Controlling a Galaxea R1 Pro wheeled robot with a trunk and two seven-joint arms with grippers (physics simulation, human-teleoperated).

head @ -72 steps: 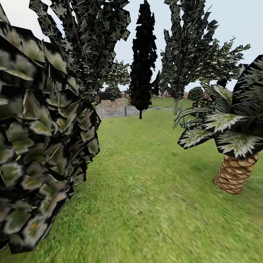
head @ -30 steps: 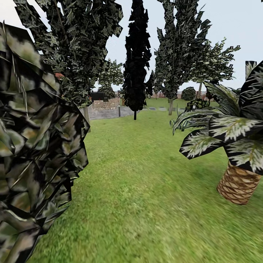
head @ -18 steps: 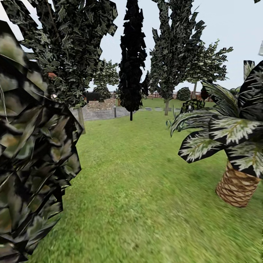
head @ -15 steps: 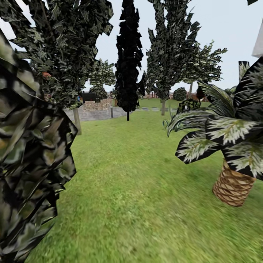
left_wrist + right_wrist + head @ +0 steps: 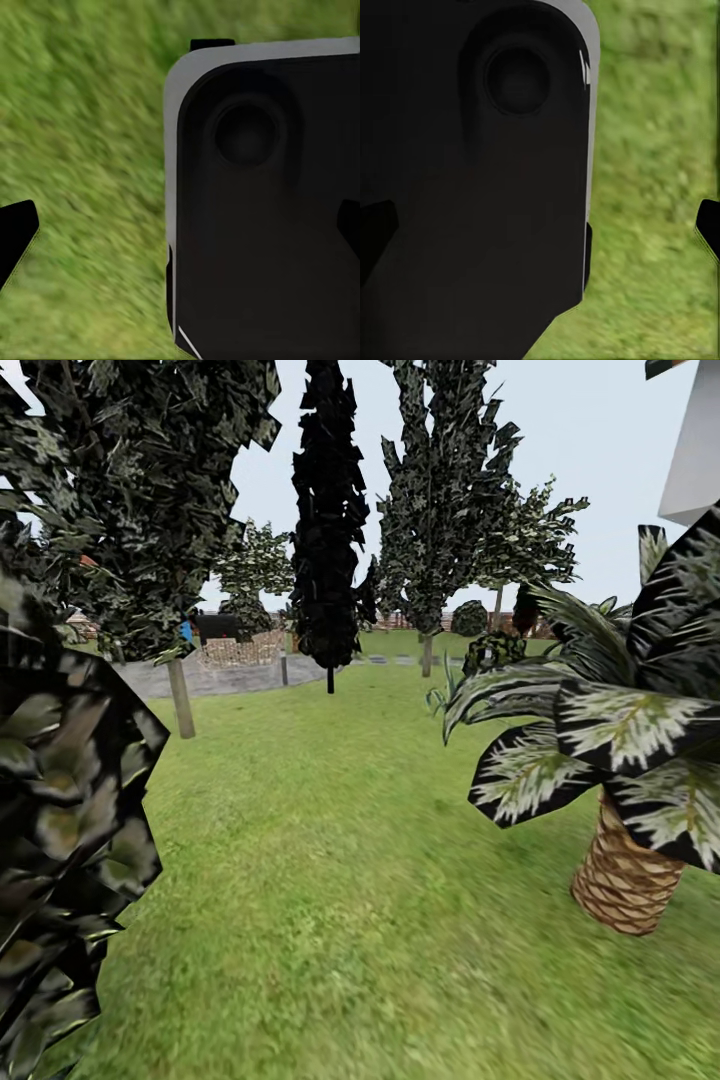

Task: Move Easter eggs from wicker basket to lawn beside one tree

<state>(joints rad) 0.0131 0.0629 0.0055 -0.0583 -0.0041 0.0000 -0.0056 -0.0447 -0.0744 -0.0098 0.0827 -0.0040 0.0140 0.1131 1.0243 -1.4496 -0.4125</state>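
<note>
Everything in the head view has slid leftward and drawn nearer since the earlier frames, so the camera has travelled forward over the lawn; nothing in the garden itself has shifted. More of the bush at the near left has left the picture, and a white house corner has come in at upper right.

Lawn: mottled green, open through the middle. A palm with a woven brown trunk and broad striped leaves stands at the right. A tree with a straight grey-brown trunk stands farther off at the left, beside grey paving. A dark narrow cypress rises at centre, with a leafier tree to its right.

Left hand: two black fingertips at opposite edges of the wrist view, well apart, nothing between them. Under the hand lie grass and a dark rounded body panel of the robot.

Right hand: fingertips likewise spread wide, gripping nothing; beneath it a dark panel and grass.
</note>
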